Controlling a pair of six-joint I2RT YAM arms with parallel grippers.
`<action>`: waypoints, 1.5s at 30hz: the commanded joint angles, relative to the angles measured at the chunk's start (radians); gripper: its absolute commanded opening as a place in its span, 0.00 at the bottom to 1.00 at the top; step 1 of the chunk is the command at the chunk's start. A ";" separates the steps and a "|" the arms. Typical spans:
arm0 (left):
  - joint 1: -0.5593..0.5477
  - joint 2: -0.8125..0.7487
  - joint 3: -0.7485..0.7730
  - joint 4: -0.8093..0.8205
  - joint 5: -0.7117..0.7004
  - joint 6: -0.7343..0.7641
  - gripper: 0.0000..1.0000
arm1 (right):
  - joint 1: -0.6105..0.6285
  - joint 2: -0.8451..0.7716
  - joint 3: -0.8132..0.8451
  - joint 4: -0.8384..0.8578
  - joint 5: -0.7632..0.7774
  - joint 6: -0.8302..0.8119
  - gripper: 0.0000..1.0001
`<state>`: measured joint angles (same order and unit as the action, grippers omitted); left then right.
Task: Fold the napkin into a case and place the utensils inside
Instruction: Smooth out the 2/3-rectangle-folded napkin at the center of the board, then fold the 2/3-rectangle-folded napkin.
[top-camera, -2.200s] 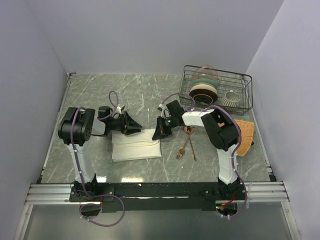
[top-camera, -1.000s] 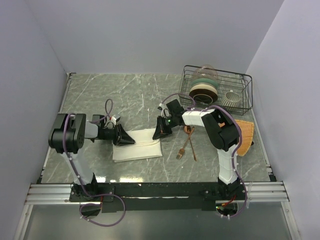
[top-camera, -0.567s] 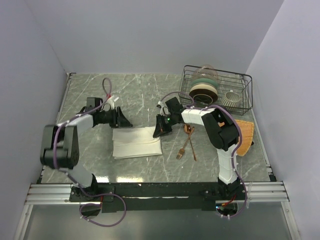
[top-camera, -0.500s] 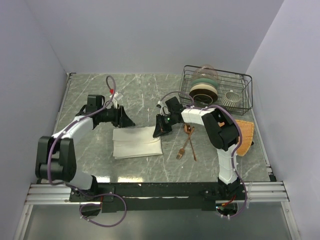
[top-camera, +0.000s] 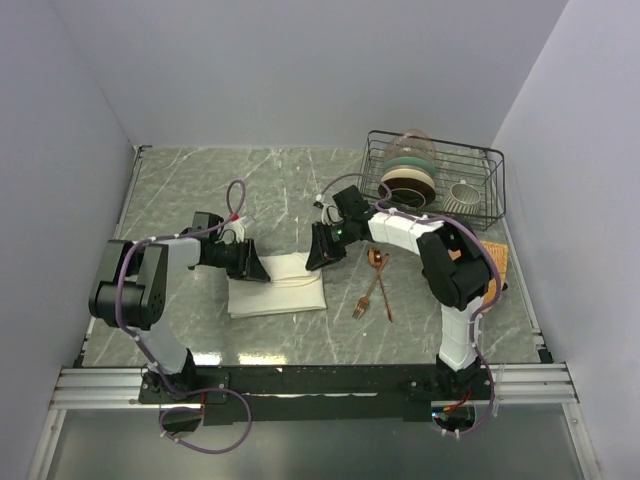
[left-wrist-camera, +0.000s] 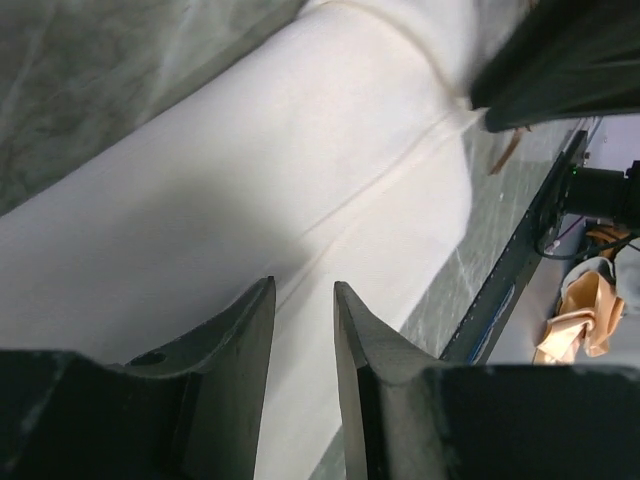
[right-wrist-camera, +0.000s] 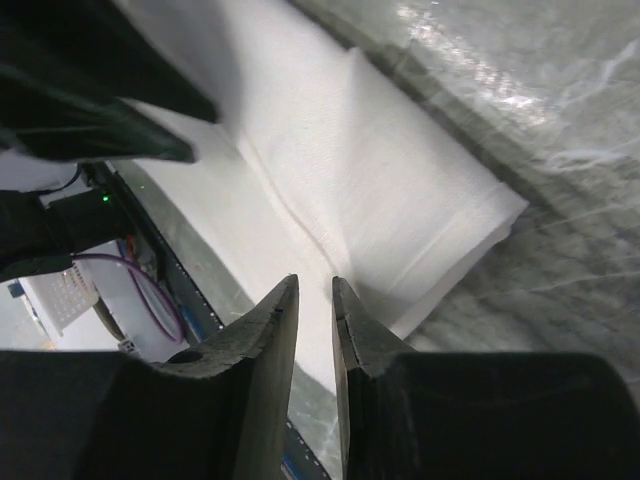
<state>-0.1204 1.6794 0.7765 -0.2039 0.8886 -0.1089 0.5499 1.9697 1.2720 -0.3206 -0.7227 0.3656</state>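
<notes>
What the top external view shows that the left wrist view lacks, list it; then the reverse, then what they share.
Only top external: the black wire dish rack holding stacked bowls. Only left wrist: the narrow open gap between the left gripper's black fingers. Both: the cream-white folded cloth napkin with the right gripper at its right end.

From above, the left gripper (top-camera: 261, 274) hid the upper-left corner of the napkin (top-camera: 280, 296), and the right gripper (top-camera: 314, 262) hid its upper-right corner. Whether either one touched the cloth was too small to tell. In the left wrist view the napkin ran off the left and top edges, and a dark blurred shape (left-wrist-camera: 570, 55) at the upper right was cut by the frame. In the right wrist view a dark blur (right-wrist-camera: 80, 90) filled the upper left, also cut off.
</notes>
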 joint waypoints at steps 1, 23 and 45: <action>0.001 0.054 0.035 0.027 -0.025 -0.044 0.36 | 0.022 -0.048 0.007 -0.020 -0.004 -0.027 0.28; -0.648 -0.630 -0.302 0.037 -0.680 0.834 0.61 | -0.007 0.118 0.010 -0.077 0.109 -0.106 0.23; -0.777 -0.399 -0.166 -0.072 -0.736 0.720 0.04 | -0.008 0.100 -0.019 -0.066 0.151 -0.149 0.19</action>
<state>-0.9554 1.2785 0.4740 -0.0422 0.0166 0.7101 0.5491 2.0457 1.2781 -0.3611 -0.7086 0.2840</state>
